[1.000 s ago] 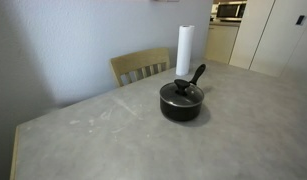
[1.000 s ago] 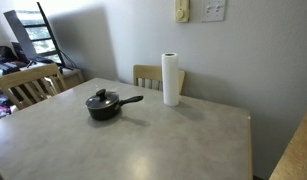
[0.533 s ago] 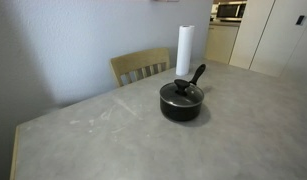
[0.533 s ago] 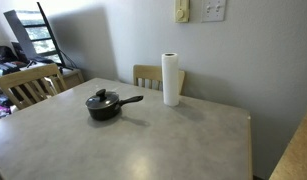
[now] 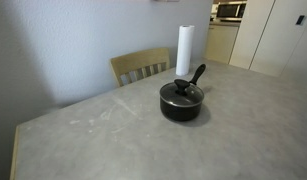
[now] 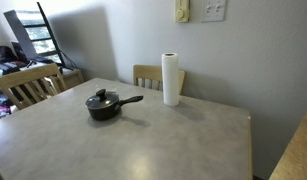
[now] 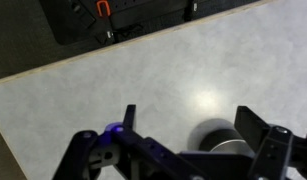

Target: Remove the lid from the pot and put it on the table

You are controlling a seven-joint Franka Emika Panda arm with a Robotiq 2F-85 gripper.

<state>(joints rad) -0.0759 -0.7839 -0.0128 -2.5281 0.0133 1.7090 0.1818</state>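
Observation:
The pot (image 5: 181,105) is a small black saucepan on the light grey mottled table (image 5: 93,135), and it shows in both exterior views (image 6: 103,109). The glass lid (image 5: 180,93) with its black knob sits closed on the pot (image 6: 100,99). The long black handle (image 5: 196,74) sticks out at an angle. My gripper (image 7: 191,125) appears only in the wrist view, open and empty above the bare tabletop (image 7: 143,70). Part of the pot and lid shows at the lower right of the wrist view. The arm is out of both exterior views.
A white paper-towel roll (image 5: 184,50) stands behind the pot (image 6: 172,79). A wooden chair (image 5: 141,66) is at the table's far edge (image 6: 148,74), and another chair (image 6: 28,86) is at one side. The table edge (image 7: 53,68) runs across the wrist view, with dark equipment beyond it.

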